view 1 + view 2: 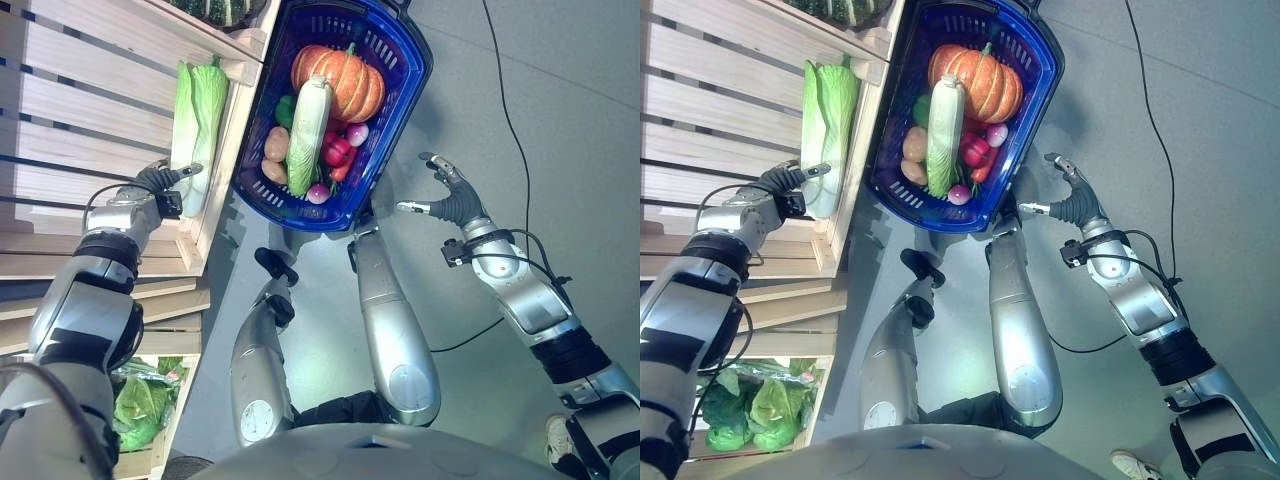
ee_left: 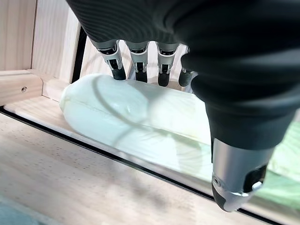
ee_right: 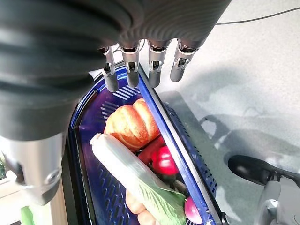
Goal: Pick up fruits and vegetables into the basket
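A blue basket (image 1: 400, 130) stands on the grey floor beside the wooden shelf. It holds an orange pumpkin (image 1: 340, 80), a long pale cabbage (image 1: 307, 130), potatoes and red radishes. Another napa cabbage (image 1: 197, 110) lies on the shelf board. My left hand (image 1: 160, 182) is at that cabbage's pale stem end, open; in the left wrist view its straight fingers (image 2: 140, 56) reach over the cabbage (image 2: 140, 117) and the thumb hangs on the near side. My right hand (image 1: 455, 205) hovers open to the right of the basket, with its fingers (image 3: 157, 65) clear of the basket's rim (image 3: 164, 122).
Slatted wooden crates (image 1: 90, 90) fill the left side. A dark green vegetable (image 1: 215, 10) sits on the shelf above. Bagged leafy greens (image 1: 140, 400) lie in a lower crate. Open grey floor (image 1: 560, 110) stretches right of the basket.
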You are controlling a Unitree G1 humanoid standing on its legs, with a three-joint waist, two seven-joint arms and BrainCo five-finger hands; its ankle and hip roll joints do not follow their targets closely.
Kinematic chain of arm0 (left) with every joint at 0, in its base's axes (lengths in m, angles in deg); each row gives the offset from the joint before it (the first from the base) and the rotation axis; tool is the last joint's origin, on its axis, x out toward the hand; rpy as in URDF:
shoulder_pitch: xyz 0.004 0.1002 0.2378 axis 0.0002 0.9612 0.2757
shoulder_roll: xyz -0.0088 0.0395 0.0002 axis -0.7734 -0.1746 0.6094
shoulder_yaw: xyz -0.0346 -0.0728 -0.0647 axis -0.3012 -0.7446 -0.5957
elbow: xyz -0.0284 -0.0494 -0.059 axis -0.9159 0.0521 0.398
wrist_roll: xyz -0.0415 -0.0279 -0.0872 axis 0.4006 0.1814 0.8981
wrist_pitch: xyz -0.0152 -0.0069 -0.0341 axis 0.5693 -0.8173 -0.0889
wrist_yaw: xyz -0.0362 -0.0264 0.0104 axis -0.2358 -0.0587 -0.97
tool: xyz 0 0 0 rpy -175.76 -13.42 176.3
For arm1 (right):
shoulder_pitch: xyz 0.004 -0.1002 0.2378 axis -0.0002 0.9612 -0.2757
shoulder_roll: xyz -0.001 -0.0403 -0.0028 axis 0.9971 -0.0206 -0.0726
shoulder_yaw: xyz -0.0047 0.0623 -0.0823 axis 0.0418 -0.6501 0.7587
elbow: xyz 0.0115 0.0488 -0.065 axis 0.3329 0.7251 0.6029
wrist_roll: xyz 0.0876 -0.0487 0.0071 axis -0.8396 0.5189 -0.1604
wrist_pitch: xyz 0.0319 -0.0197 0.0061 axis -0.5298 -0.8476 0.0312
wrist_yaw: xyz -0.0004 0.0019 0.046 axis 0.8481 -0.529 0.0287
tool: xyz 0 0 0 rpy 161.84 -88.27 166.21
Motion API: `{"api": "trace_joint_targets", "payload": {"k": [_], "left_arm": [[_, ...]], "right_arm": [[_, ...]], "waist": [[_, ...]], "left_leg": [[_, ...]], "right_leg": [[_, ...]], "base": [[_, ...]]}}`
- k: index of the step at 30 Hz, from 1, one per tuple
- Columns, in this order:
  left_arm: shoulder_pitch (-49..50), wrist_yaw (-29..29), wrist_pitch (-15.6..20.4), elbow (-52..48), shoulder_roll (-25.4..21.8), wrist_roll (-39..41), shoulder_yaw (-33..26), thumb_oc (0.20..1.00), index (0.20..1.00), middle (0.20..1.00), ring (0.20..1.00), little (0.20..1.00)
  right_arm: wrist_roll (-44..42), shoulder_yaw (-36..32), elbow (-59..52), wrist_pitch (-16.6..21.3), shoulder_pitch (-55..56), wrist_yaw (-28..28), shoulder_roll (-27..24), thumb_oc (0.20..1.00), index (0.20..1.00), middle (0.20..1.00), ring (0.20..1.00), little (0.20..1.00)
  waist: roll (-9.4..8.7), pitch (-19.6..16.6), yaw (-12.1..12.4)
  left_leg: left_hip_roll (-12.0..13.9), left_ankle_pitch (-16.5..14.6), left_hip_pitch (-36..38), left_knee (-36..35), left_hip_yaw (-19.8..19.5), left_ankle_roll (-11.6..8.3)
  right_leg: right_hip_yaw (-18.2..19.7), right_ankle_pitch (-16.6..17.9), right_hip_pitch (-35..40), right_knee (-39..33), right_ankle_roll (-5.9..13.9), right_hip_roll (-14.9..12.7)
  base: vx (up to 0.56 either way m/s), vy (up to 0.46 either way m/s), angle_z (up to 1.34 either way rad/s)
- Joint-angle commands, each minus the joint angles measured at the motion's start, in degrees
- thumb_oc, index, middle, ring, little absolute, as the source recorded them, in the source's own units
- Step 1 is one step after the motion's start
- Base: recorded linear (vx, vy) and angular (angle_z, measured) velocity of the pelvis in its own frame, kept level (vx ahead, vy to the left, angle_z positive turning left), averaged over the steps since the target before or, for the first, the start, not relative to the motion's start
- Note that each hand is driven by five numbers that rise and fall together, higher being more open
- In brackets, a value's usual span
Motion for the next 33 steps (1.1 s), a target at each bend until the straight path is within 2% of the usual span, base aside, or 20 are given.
{"api": "trace_joint_targets", "payload": {"k": [1, 4, 9, 16, 23, 26, 27, 28, 29, 33], "left_arm": [[2.6, -4.4, -0.1, -6.0, 17.1, 6.5, -2.0, 0.2, 0.2, 0.2, 0.2, 0.2], [3.2, -2.2, 0.7, -5.8, 16.4, 3.7, -2.2, 0.2, 0.2, 0.2, 0.2, 0.2], [4.4, -2.0, -1.1, -5.5, 15.2, -0.7, -3.0, 0.2, 0.2, 0.2, 0.2, 0.2], [6.2, -6.9, -4.3, -2.8, 12.6, -9.4, -2.0, 0.2, 0.2, 0.2, 0.2, 0.2], [8.0, -7.1, -4.5, -1.5, 10.7, -13.2, -2.5, 0.2, 0.2, 0.2, 0.2, 0.2], [8.6, -4.1, -2.2, -1.0, 9.4, -13.2, -3.3, 0.2, 0.2, 0.2, 0.2, 0.2], [8.6, -3.3, -1.6, -1.1, 9.3, -12.9, -3.8, 0.827, 0.827, 0.827, 0.827, 0.827], [8.6, -3.0, -1.2, -1.2, 9.3, -12.9, -4.0, 0.827, 0.827, 0.827, 0.827, 0.827], [8.6, -2.2, -0.6, -1.3, 9.1, -13.0, -4.3, 1.0, 1.0, 1.0, 1.0, 1.0], [8.1, 3.6, 3.5, -2.1, 8.5, -15.1, -4.7, 1.0, 1.0, 1.0, 1.0, 1.0]], "right_arm": [[0.3, 1.3, -3.3, 2.3, 2.7, 1.3, 2.9, 1.0, 1.0, 1.0, 1.0, 1.0], [0.2, 1.2, -3.0, 3.1, 2.8, 1.5, 2.7, 1.0, 1.0, 1.0, 1.0, 1.0], [0.8, 0.6, -3.3, 4.7, 3.8, 1.6, 2.2, 1.0, 1.0, 1.0, 1.0, 1.0], [1.7, -0.1, -4.6, 6.2, 4.5, 0.9, 0.7, 1.0, 1.0, 1.0, 1.0, 1.0], [1.8, -0.4, -5.5, 6.6, 4.6, 0.8, -0.2, 1.0, 1.0, 1.0, 1.0, 1.0], [1.3, -0.2, -6.1, 5.9, 4.5, 0.9, -0.6, 1.0, 1.0, 1.0, 1.0, 1.0], [1.3, -0.1, -6.3, 5.5, 4.4, 1.0, -0.7, 1.0, 1.0, 1.0, 1.0, 1.0], [1.3, 0.0, -6.3, 5.3, 4.4, 1.0, -0.7, 1.0, 1.0, 1.0, 1.0, 1.0], [1.3, 0.1, -5.9, 5.2, 4.2, 1.1, -0.7, 1.0, 1.0, 1.0, 1.0, 1.0], [1.3, 0.4, -5.4, 4.8, 3.8, 1.4, -0.5, 1.0, 1.0, 1.0, 1.0, 1.0]], "waist": [[-4.21, -1.2, -1.4], [-4.11, -1.2, -1.2], [-3.76, -1.2, -0.8], [-3.44, -1.2, -0.7], [-3.29, -1.2, -0.4], [-3.58, -1.2, -0.1], [-3.64, -1.2, 0.0], [-3.65, -1.2, 0.0], [-3.65, -1.2, 0.1], [-3.82, -1.2, 0.3]], "left_leg": [[0.7, -1.2, -6.1, 6.9, -2.5, 1.15], [0.7, -1.2, -5.5, 6.9, -2.6, 1.13], [0.4, -1.0, -3.0, 6.1, -2.9, 1.13], [0.1, -0.8, 2.2, 4.5, -3.0, 1.09], [-0.2, -0.9, 6.3, 3.9, -2.9, 1.21], [0.1, -1.3, 6.7, 4.2, -2.7, 1.36], [0.1, -1.5, 6.7, 4.3, -2.7, 1.4], [0.2, -1.6, 6.7, 4.3, -2.7, 1.43], [0.1, -1.7, 6.7, 4.4, -2.7, 1.52], [0.2, -1.8, 5.6, 4.7, -2.7, 1.71]], "right_leg": [[-2.9, -3.0, 0.9, 2.1, 0.33, 1.6], [-3.1, -3.1, 1.6, 2.0, 0.35, 1.4], [-3.5, -3.4, 4.3, 1.4, 0.49, 0.8], [-4.1, -3.5, 9.6, -0.4, 0.87, -0.3], [-4.9, -3.7, 14.1, -1.8, 1.16, -1.1], [-5.3, -3.6, 15.0, -2.1, 1.2, -1.3], [-5.4, -3.8, 15.1, -2.0, 1.22, -1.4], [-5.4, -3.9, 15.1, -2.0, 1.21, -1.4], [-5.4, -4.0, 15.1, -1.9, 1.16, -1.3], [-5.3, -4.3, 14.0, -1.3, 0.93, -1.0]], "base": [[0.0, 0.0, 0.0], [0.0, 0.0, 0.0], [-0.01, 0.033, 0.06], [-0.01, 0.064, 0.05], [0.0, 0.031, 0.01], [0.0, 0.0, 0.0], [0.0, 0.0, 0.0], [0.0, 0.0, 0.0], [0.0, 0.0, 0.0], [0.0, 0.0, 0.0]]}}
